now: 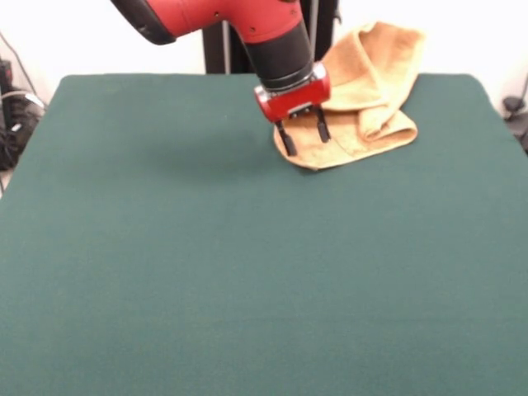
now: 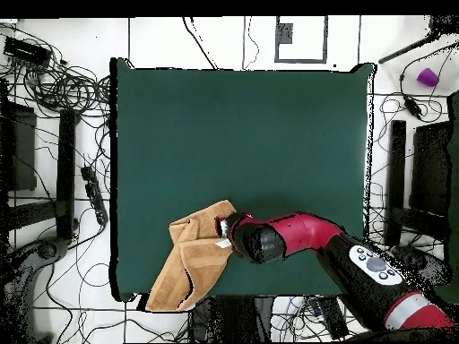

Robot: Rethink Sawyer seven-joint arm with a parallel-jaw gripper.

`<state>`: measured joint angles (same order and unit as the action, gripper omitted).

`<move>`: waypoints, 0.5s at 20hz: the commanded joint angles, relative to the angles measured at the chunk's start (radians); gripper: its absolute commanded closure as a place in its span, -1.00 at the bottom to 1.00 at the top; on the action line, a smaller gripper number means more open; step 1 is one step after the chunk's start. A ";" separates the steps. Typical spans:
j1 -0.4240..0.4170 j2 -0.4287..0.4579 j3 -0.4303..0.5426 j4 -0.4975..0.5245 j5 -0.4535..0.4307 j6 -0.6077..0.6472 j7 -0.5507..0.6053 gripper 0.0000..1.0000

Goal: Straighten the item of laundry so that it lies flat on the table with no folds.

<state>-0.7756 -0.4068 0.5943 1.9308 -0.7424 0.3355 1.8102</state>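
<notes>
The orange-yellow towel lies crumpled and folded at the far right of the dark green table, with part of it over the far edge. In the overhead view the towel sits at the table's lower left and reaches past the bottom edge. My gripper is open, its two black fingers pointing down at the towel's left edge; I cannot tell if they touch it. In the overhead view the gripper is at the towel's right side, mostly hidden by the red arm.
The robot's black pedestal stands behind the table's far edge next to the towel. Cables and black stands lie on the floor on both sides of the table. A small purple object sits off the table.
</notes>
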 commanded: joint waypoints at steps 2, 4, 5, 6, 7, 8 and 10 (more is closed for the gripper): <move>-0.011 -0.072 0.048 -0.007 0.041 0.333 -0.237 -1.00; -0.025 -0.084 0.071 -0.010 0.057 0.369 -0.247 -1.00; -0.030 -0.101 0.082 -0.011 0.067 0.389 -0.247 -1.00; -0.034 -0.118 0.093 -0.011 0.077 0.408 -0.248 -1.00; -0.041 -0.118 0.101 -0.016 0.073 0.410 -0.251 -1.00; -0.051 -0.099 0.113 -0.037 0.061 0.400 -0.263 -1.00; -0.067 -0.057 0.121 -0.066 0.040 0.394 -0.282 -1.00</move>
<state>-0.8364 -0.4952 0.6168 1.9312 -0.7172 0.6089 1.8102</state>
